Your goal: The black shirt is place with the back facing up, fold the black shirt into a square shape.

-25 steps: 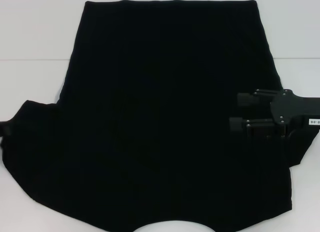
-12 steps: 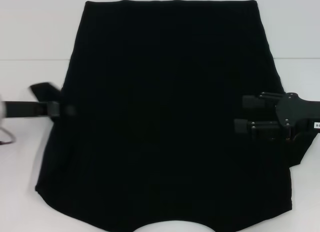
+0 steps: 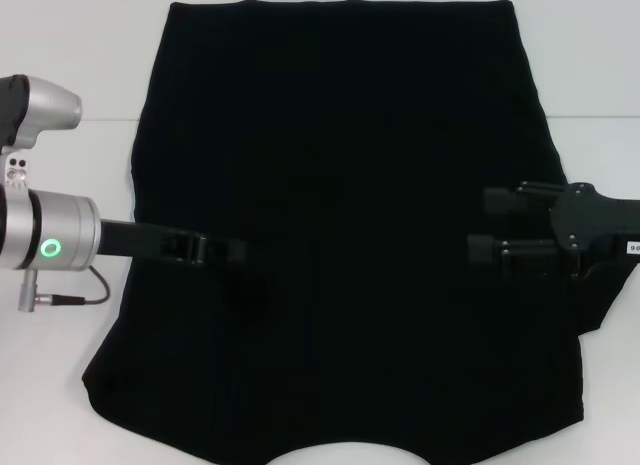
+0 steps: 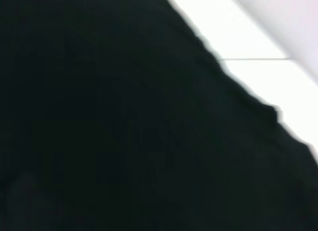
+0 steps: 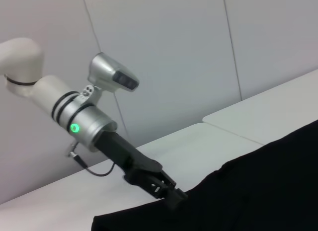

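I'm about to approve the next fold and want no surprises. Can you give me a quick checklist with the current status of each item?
1. Black shirt lies spread on the white table: ok.
2. Left sleeve side folded in over the body: ok; the left edge looks tucked in.
3. Left claw over the shirt's left half: ok.
4. Right claw at the shirt's right edge, fingers apart: ok.
5. Left claw's hold on cloth: cannot tell, black on black.
6. Lettering out of sight, back up: ok.

Black shirt [image 3: 350, 215] plain black; table [image 3: 70, 75] white; left arm [image 3: 45, 235] silver, green light.
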`<state>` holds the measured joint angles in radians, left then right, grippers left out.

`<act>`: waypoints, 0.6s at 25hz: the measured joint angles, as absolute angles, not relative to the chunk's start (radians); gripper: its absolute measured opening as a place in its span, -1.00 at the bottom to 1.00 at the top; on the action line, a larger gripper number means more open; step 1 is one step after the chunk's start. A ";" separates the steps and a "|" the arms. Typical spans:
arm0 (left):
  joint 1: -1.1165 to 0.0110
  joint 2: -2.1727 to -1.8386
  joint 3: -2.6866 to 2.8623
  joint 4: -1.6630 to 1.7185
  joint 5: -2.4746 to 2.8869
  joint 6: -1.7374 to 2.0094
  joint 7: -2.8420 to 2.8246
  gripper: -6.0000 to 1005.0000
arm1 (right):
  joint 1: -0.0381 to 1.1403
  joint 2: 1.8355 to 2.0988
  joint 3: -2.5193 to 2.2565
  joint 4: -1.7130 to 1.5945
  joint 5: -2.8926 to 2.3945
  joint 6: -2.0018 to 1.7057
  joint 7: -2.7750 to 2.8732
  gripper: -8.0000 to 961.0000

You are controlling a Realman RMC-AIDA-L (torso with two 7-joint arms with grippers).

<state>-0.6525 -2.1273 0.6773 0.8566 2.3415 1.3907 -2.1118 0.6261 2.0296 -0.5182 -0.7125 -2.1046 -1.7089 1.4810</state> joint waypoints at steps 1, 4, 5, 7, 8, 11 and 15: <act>-0.653 -2.127 0.677 0.857 2.342 1.391 -2.112 -0.66 | 0.628 2.027 -0.518 -0.713 -2.105 -1.709 1.484 0.77; -0.634 -2.126 0.671 0.849 2.248 1.464 -2.045 -0.45 | 0.633 2.019 -0.512 -0.714 -2.105 -1.695 1.510 0.76; -0.626 -2.124 0.670 0.848 2.220 1.483 -2.027 -0.39 | 0.634 2.014 -0.506 -0.714 -2.105 -1.687 1.526 0.76; -0.603 -2.118 0.669 0.843 2.148 1.522 -1.980 -0.26 | 0.638 2.001 -0.495 -0.715 -2.105 -1.661 1.576 0.75; -0.586 -2.115 0.662 0.830 2.087 1.555 -1.918 -0.19 | 0.639 1.994 -0.494 -0.715 -2.106 -1.641 1.600 0.75; -0.574 -2.115 0.645 0.800 2.021 1.599 -1.827 -0.07 | 0.641 1.961 -0.513 -0.718 -2.126 -1.563 1.747 0.73; -0.568 -2.118 0.635 0.705 1.912 1.690 -1.594 0.09 | 0.650 1.911 -0.555 -0.731 -2.197 -1.491 1.985 0.72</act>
